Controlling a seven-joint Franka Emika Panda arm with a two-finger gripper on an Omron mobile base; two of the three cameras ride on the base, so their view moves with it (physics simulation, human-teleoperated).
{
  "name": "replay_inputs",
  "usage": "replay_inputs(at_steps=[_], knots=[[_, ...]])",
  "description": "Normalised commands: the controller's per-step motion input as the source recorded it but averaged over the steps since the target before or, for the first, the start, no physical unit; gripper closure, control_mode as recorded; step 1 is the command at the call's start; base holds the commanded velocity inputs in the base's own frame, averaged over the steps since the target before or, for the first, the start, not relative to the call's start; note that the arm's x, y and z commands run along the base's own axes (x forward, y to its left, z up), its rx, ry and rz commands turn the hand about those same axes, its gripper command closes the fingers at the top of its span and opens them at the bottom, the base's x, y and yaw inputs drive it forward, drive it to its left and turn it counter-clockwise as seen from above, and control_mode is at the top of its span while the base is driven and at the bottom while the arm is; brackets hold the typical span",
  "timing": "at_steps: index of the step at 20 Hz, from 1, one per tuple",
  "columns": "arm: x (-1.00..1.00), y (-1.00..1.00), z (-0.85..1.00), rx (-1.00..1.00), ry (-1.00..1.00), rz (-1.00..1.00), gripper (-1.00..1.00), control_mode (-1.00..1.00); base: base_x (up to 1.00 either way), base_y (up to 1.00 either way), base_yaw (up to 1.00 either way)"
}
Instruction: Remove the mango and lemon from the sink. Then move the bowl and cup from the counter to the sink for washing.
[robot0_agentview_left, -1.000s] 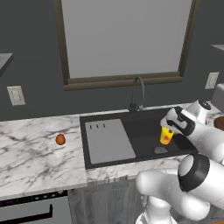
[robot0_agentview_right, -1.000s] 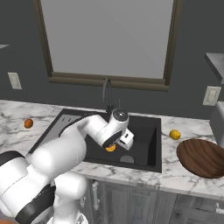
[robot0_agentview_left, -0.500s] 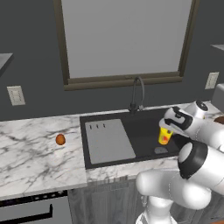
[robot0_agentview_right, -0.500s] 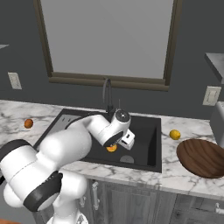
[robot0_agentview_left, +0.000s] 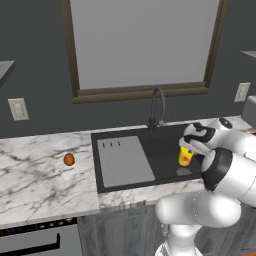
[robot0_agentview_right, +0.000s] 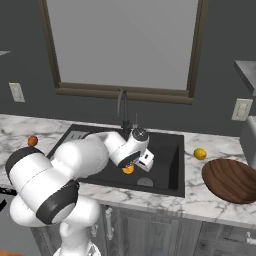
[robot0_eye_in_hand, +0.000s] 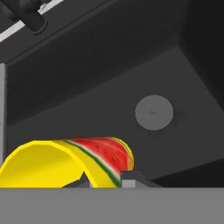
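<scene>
My gripper (robot0_agentview_left: 190, 145) is shut on the rim of the yellow cup (robot0_agentview_left: 185, 155), holding it up above the right half of the black sink (robot0_agentview_left: 150, 145). The hand view looks past the cup (robot0_eye_in_hand: 61, 162), with its red mark, to the round drain (robot0_eye_in_hand: 154, 112) on the basin floor. On the white marble counter (robot0_agentview_left: 35, 185) left of the sink lies the mango (robot0_agentview_left: 69, 159). Right of the sink (robot0_agentview_right: 167, 165) the lemon (robot0_agentview_right: 200, 153) rests on the counter, and the dark wooden bowl (robot0_agentview_right: 231, 180) sits beyond it. The gripper (robot0_agentview_right: 139, 162) holds the cup (robot0_agentview_right: 128, 169) over the sink.
A dark arched faucet (robot0_agentview_left: 157, 107) stands behind the basin. The grey ribbed drainboard (robot0_agentview_left: 125, 161) fills the sink's left half. A window and dark wall with outlets (robot0_agentview_left: 18, 108) back the counter. The arm's white elbow (robot0_agentview_left: 227, 172) hangs over the sink's front right corner.
The gripper has carried the cup a little to the left and slightly lower over the basin. The arm's elbow has swung with it. The fruits and the bowl have not moved.
</scene>
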Motion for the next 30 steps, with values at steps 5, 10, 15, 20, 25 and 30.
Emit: replay_inputs(at_steps=[5, 10, 15, 20, 25, 30], knots=[[0.12, 0.08, -0.15, 0.0, -0.01, 0.0, 1.0, -1.0, 0.0, 0.0, 0.0], [0.13, 0.08, -0.15, 0.0, 0.0, 0.0, 1.0, -1.0, 0.0, 0.0, 0.0], [0.12, 0.09, -0.17, 0.0, 0.0, 0.0, 1.0, -1.0, 0.0, 0.0, 0.0], [0.12, 0.08, -0.18, 0.0, 0.0, 0.0, 1.0, -1.0, 0.0, 0.0, 0.0], [0.18, 0.08, -0.17, 0.0, 0.0, 0.0, 1.0, -1.0, 0.0, 0.0, 0.0], [0.18, 0.08, -0.16, 0.0, 0.0, 0.0, 1.0, -1.0, 0.0, 0.0, 0.0]])
